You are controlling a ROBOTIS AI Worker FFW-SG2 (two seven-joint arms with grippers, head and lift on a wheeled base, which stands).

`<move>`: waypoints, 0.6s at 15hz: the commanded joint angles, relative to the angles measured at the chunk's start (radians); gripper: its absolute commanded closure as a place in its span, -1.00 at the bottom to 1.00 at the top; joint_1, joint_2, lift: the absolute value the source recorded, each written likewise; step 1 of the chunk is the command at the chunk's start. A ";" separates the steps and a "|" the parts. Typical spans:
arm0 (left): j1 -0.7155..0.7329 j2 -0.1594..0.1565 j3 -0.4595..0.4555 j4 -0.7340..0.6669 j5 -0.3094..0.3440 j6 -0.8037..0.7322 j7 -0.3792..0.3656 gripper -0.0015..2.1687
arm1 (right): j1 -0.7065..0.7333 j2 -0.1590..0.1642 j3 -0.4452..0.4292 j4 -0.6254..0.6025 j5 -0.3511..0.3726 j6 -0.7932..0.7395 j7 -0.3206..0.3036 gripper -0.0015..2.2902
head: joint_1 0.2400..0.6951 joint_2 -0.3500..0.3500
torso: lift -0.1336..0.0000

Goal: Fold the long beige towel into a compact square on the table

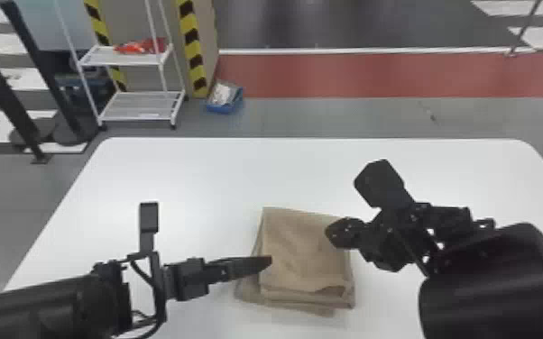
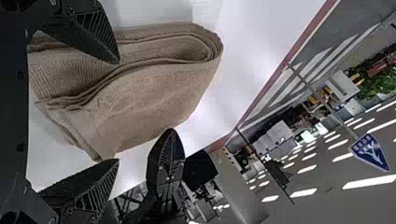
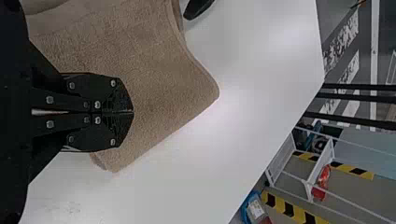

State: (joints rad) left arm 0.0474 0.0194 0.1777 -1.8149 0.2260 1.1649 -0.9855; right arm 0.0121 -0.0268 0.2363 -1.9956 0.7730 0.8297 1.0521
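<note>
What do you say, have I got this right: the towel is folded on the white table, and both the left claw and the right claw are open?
Not quite: the right claw is shut, as the right wrist view shows. The left claw is open, and the towel is folded on the white table.

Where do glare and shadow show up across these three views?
Head view: a broad pale sheen on the table, softer highlights on the right arm's dark housing. Left wrist view: a faint grey shadow on the tabletop beside the towel. Right wrist view: bright glare on the tabletop near the towel's corner.
</note>
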 commanded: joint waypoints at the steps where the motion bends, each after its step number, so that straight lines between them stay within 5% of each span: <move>1: -0.001 -0.003 -0.020 0.002 0.006 -0.003 0.005 -0.86 | -0.041 0.015 -0.035 0.072 -0.014 -0.008 -0.024 0.39 | 1.00 0.04 | -0.86; 4: -0.001 -0.001 -0.030 0.003 0.006 -0.009 0.008 -0.86 | -0.087 0.019 -0.045 0.190 0.002 -0.017 -0.038 0.39 | 1.00 -0.07 | -0.86; 9: 0.000 0.001 -0.020 0.005 0.007 -0.009 0.008 -0.86 | -0.104 0.021 -0.072 0.212 -0.018 -0.008 -0.047 0.39 | 1.00 -0.10 | -0.86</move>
State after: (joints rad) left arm 0.0473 0.0215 0.1557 -1.8101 0.2318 1.1559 -0.9780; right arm -0.0904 -0.0075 0.1803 -1.7766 0.7714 0.8105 1.0063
